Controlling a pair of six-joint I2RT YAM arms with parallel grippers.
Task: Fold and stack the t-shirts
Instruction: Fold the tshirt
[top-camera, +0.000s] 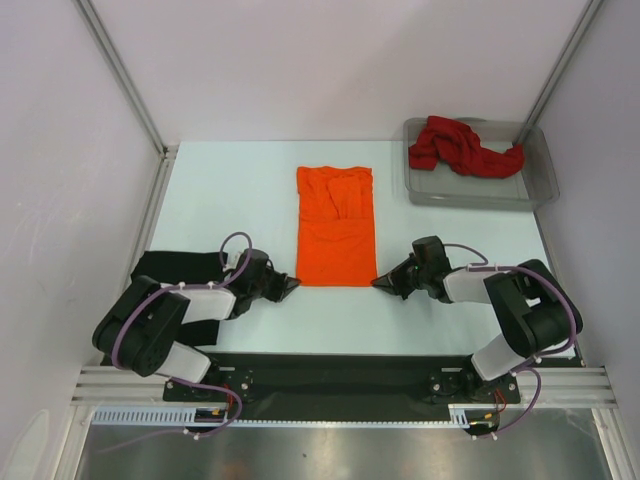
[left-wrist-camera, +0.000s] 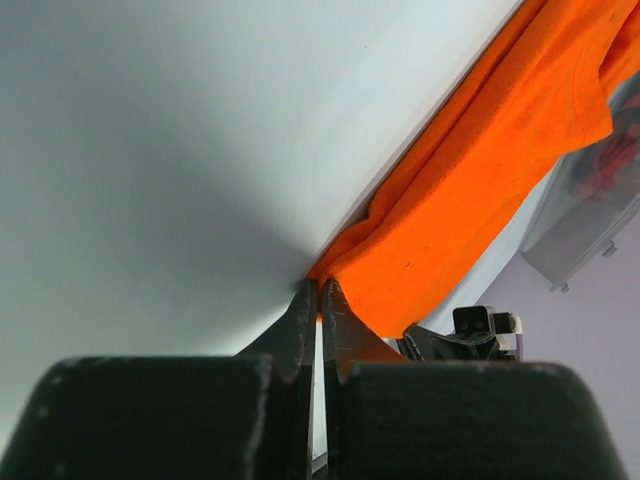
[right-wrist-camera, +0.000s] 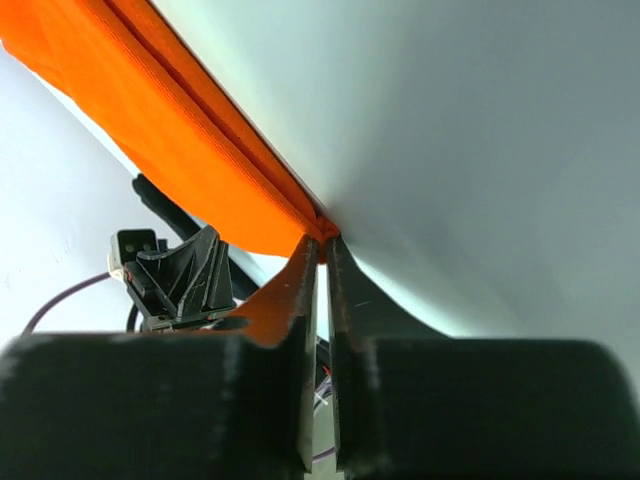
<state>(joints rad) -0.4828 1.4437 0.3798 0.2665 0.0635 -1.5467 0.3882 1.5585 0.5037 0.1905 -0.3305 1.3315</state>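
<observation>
The orange t-shirt (top-camera: 336, 225) lies flat in the middle of the table, folded into a long narrow rectangle. My left gripper (top-camera: 293, 284) sits low at its near left corner, jaws pinched shut on the hem, as the left wrist view (left-wrist-camera: 320, 288) shows with the orange cloth (left-wrist-camera: 480, 170). My right gripper (top-camera: 378, 284) is pinched shut on the near right corner (right-wrist-camera: 322, 243) of the orange cloth (right-wrist-camera: 150, 120). The dark red t-shirt (top-camera: 460, 148) lies crumpled in the tray. The black t-shirt (top-camera: 175, 265) lies folded at the near left, partly under my left arm.
The clear grey plastic tray (top-camera: 540, 190) stands at the far right corner. Metal frame posts and white walls close the table on both sides and at the back. The arm bases stand along the near edge.
</observation>
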